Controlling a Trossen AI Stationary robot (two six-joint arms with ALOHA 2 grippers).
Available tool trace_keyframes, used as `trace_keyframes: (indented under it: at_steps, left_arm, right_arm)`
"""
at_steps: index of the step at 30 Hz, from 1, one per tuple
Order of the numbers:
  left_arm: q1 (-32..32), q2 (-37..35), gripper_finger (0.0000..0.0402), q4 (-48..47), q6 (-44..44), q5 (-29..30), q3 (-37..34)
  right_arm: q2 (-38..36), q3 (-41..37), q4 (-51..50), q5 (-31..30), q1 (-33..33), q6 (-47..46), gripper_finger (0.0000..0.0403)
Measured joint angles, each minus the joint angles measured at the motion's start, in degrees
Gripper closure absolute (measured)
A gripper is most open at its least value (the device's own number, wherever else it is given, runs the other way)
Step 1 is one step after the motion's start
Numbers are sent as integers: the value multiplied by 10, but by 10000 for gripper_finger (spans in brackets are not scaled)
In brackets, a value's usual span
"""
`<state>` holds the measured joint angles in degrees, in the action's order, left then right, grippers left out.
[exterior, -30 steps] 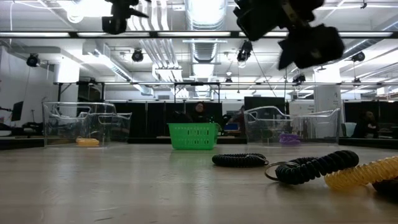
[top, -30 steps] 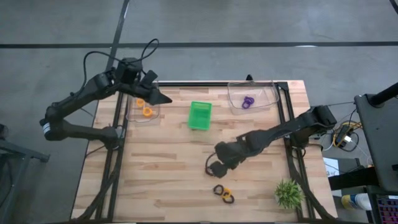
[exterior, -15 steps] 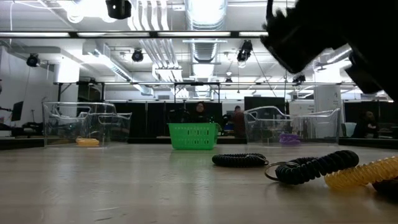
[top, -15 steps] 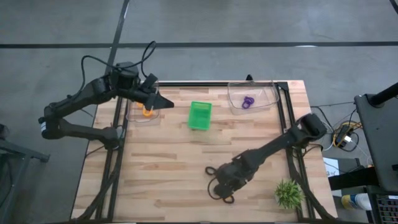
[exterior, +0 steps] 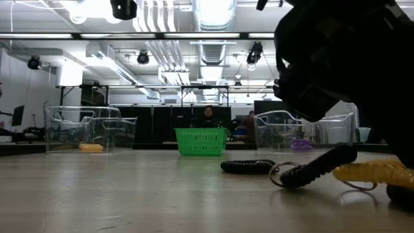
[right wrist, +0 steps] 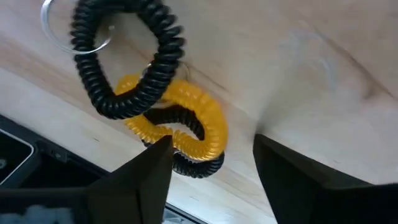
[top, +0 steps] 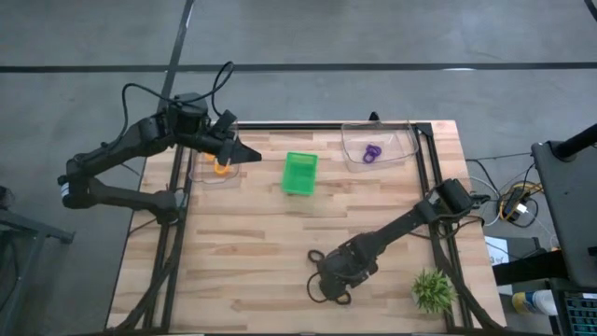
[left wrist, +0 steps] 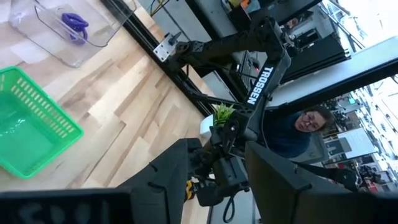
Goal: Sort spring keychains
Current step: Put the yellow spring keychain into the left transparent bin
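A small pile of spring keychains (top: 333, 291) lies near the table's near edge: a black coil with a metal ring (right wrist: 124, 62), an orange-yellow coil (right wrist: 186, 121) and a second black coil (right wrist: 189, 163) under it. My right gripper (right wrist: 212, 140) is open and low over this pile. Another black coil (exterior: 249, 166) lies alone a little farther in. Orange coils (top: 220, 168) rest in the left clear bin, a purple one (top: 372, 152) in the right clear bin. My left gripper (top: 244, 152) is open and holds nothing, above the left bin. My right gripper comes at the pile from above, pointing down. One fingertip (right wrist: 163, 144) stands against the orange-yellow coil and the black coil under it. The other finger (right wrist: 273, 155) is over bare wood, apart from the pile. The coils lie on the table.
The green basket (top: 299, 174) stands between the two clear bins (top: 378, 145) at the far side. A spiky green plant (top: 434, 289) sits at the near right corner, close to my right arm. Bare wood lies in the middle and near left.
My right gripper has moved toward the near edge and come down onto the pile. The ringed black coil has tipped and slid, and the orange-yellow coil has shifted beside it. The lone black coil has stayed put.
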<state>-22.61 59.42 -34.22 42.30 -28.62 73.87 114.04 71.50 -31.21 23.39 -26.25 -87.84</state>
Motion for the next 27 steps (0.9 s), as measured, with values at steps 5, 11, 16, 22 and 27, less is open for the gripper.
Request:
trace_keyframes:
  at_steps: [5, 11, 16, 22, 27]
  left_arm:
    - [0, 0, 248, 0, 2, 2, 0]
    - [0, 3, 248, 0, 2, 4, -1]
    - [0, 3, 248, -1, 2, 4, -1]
    - [0, 4, 248, -1, -4, 12, -1]
    - [1, 10, 248, -1, -11, 16, -1]
  right_arm:
    - [1, 9, 2, -15, 0, 11, 248]
    - [-1, 18, 1, -18, 0, 33, 375]
    - [-11, 38, -14, -16, 0, 32, 385]
    - [-42, 81, -80, -54, 0, 39, 387]
    - [-77, 100, -126, -122, 14, 41, 388]
